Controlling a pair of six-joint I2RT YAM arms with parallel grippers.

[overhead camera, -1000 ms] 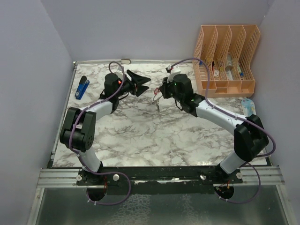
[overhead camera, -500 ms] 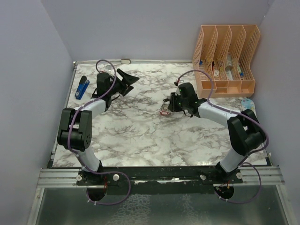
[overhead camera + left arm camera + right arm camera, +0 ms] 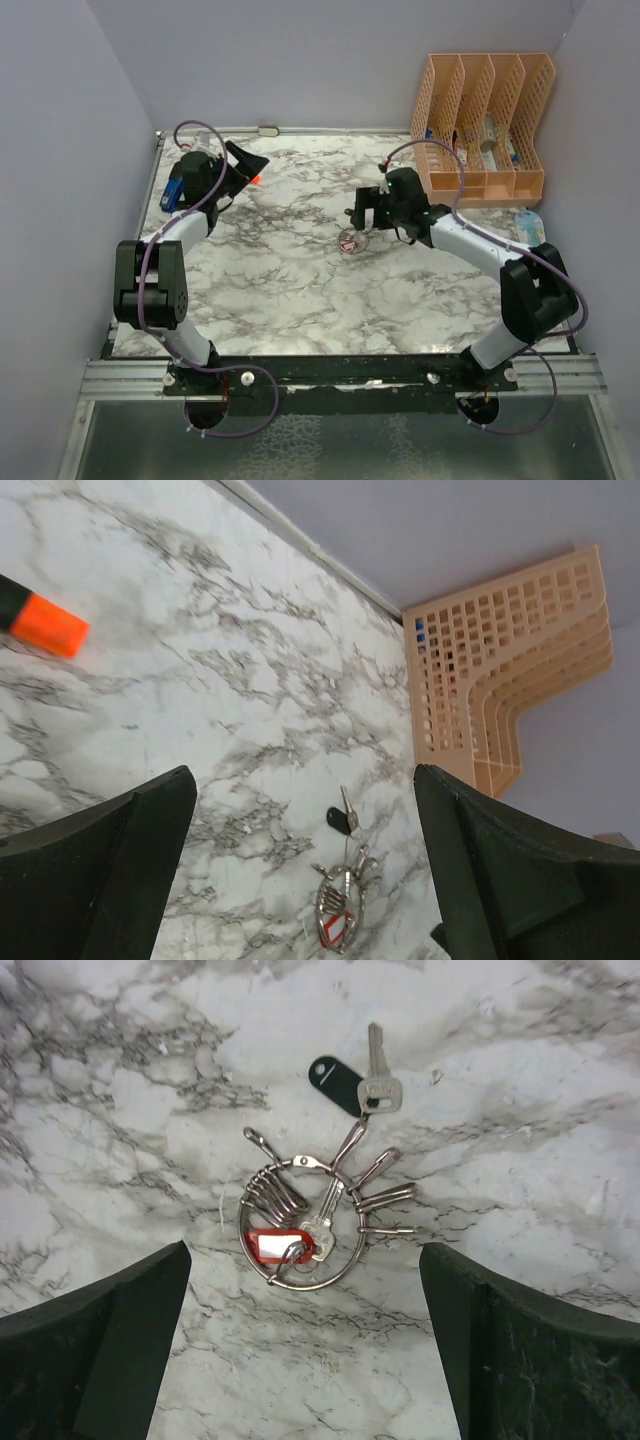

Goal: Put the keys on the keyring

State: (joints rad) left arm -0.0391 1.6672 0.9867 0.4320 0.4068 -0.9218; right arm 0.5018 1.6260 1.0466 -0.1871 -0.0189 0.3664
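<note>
Your right tool [image 3: 362,214] hangs open and empty over the keyring [image 3: 347,1267], flat on the bench [image 3: 520,1110] at wrist-view centre, red-tagged key [image 3: 322,1225] inside, dark-tagged key [image 3: 377,1085] just above; left tool [image 3: 238,168], open too, upper left overhead.

The right pincer [image 3: 361,213] has released the keyring [image 3: 301,1226].

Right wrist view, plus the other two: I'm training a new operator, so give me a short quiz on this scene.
1. True or false: the right gripper is gripping the keyring.
2. The plastic tag lying inside the ring is: A blue, B red, C green.
3. Fill in: the orange-capped marker lies near the ___ gripper.
Key: 1 false, it is open and the ring lies on the table; 2 B; 3 left gripper.
</note>
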